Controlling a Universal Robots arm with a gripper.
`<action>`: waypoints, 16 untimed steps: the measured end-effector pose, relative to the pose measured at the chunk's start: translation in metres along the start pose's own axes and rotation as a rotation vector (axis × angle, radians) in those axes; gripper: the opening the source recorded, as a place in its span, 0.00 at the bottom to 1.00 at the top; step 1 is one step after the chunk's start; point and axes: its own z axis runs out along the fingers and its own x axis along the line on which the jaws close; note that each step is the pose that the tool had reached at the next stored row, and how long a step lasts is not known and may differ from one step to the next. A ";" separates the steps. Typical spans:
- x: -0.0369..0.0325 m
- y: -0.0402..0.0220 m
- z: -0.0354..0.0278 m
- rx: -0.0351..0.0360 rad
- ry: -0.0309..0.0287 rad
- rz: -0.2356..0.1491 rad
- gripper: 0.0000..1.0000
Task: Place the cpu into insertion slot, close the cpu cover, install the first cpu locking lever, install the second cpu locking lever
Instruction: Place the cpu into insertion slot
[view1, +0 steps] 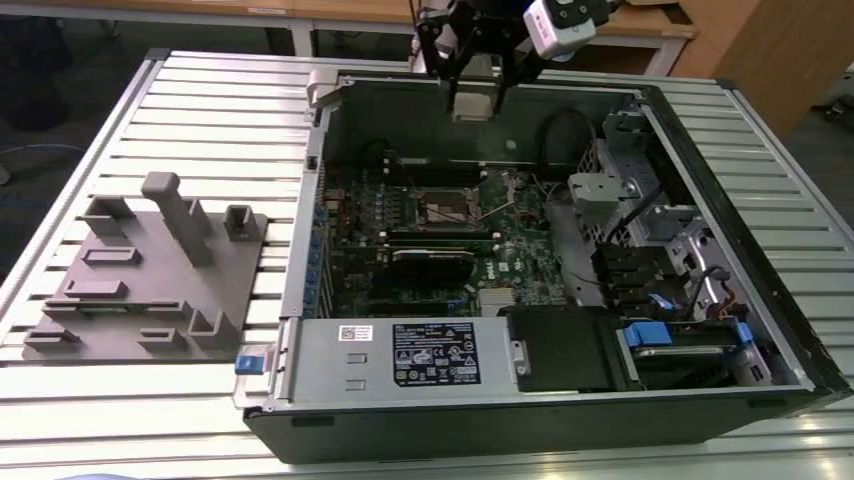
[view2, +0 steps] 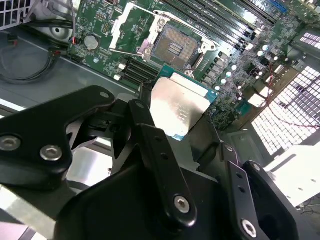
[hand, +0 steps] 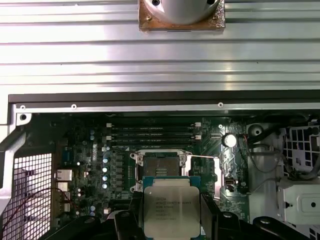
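My gripper (view1: 470, 100) hangs over the inside of the open computer case, shut on the cpu (view2: 180, 107), a flat square chip with a dull silver top. In both wrist views the black fingers (view2: 146, 117) clamp the chip's two opposite edges. The cpu (hand: 169, 210) is in the air, apart from the board. Below it on the green board lies the insertion slot (view1: 447, 208), a dark square socket (view2: 175, 47) with a silvery rim, uncovered (hand: 160, 162). The cpu cover (view2: 116, 30), a thin silvery frame, stands swung open beside the socket.
The case (view1: 747, 390) lies open on a slatted metal table (view1: 200, 120). A grey labelled power-supply box (view1: 400, 355) fills its near side, with drive bays and blue tabs (view1: 654, 335) at the exterior view's right. Long black memory slots (hand: 150, 132) flank the socket. A grey peg fixture (view1: 147, 270) stands outside.
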 end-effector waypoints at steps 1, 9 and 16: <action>0.0000 0.0000 0.0003 0.0000 0.0000 0.000 0.54; -0.0001 -0.0005 0.0051 0.0001 0.0001 0.000 0.54; -0.0002 -0.0009 0.0101 0.0003 0.0001 0.000 0.54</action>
